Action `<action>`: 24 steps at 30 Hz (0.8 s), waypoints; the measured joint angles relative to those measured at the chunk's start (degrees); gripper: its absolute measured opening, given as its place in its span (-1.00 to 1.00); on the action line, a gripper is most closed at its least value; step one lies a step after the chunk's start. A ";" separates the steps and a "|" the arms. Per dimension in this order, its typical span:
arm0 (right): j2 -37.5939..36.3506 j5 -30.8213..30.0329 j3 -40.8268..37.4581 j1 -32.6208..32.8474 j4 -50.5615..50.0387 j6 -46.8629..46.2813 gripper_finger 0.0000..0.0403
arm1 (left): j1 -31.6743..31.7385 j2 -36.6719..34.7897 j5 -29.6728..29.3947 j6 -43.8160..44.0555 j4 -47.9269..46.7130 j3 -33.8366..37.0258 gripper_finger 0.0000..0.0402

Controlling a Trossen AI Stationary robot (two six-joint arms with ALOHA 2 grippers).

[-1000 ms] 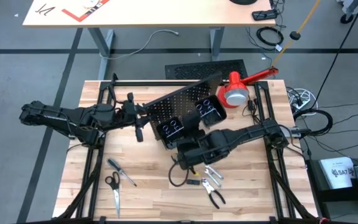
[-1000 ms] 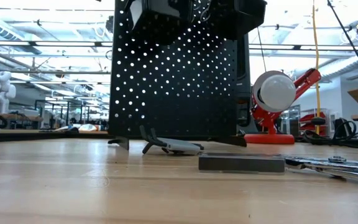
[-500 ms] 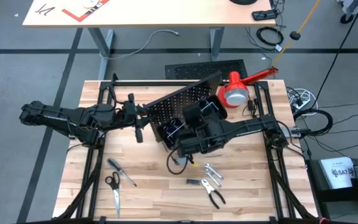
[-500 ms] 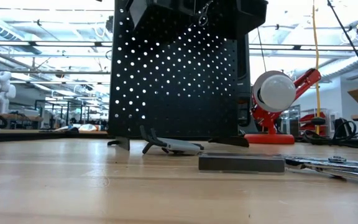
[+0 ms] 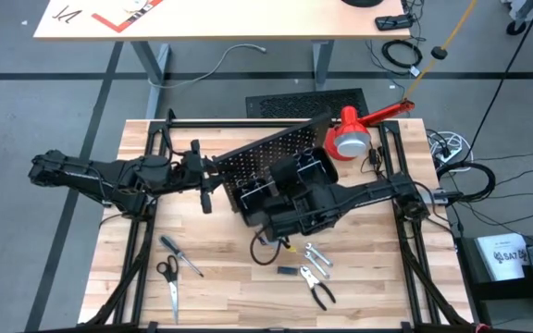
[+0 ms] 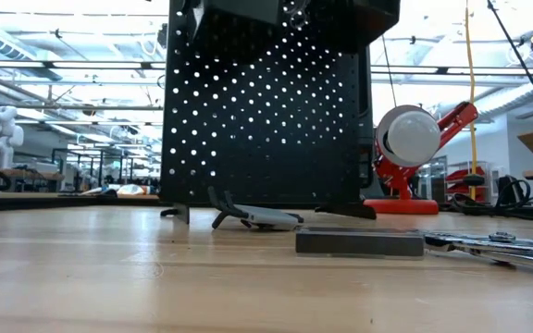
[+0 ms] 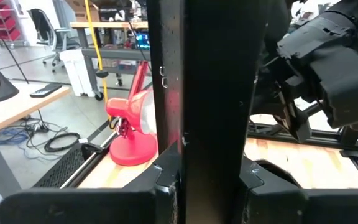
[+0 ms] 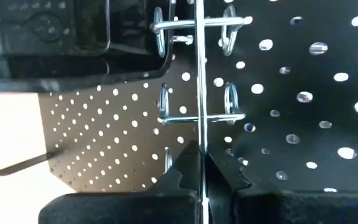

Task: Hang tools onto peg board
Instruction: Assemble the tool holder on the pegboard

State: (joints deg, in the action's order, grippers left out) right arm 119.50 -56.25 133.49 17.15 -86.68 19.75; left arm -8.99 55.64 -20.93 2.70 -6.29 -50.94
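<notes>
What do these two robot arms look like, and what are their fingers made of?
Both arms are dark, nearly black, built of chunky jointed segments with black cables running alongside. The left arm looks slimmer; the right arm has a bulkier boxy wrist. The right gripper ends in two flat black fingers with notched inner edges. No markings show.

My table [image 5: 211, 277] is pale, matt butcher-block wood with visible grain. My peg board [image 6: 257, 120] is black, matt perforated sheet metal; its rings [image 8: 229, 99] are shiny chromed wire. The thin rod [image 8: 199, 74] between my right gripper [image 8: 202, 171] fingers is bright polished metal. My lamp [image 5: 364, 125] wears glossy red paint.
</notes>
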 joint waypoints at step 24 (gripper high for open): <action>0.05 -4.95 0.00 4.71 1.30 -14.05 -1.00 | 0.02 -0.01 -0.17 0.02 0.70 0.04 -0.65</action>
State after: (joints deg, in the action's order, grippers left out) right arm 119.55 -61.20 133.49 21.86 -85.37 5.70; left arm -8.97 55.63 -21.10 2.72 -5.59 -50.89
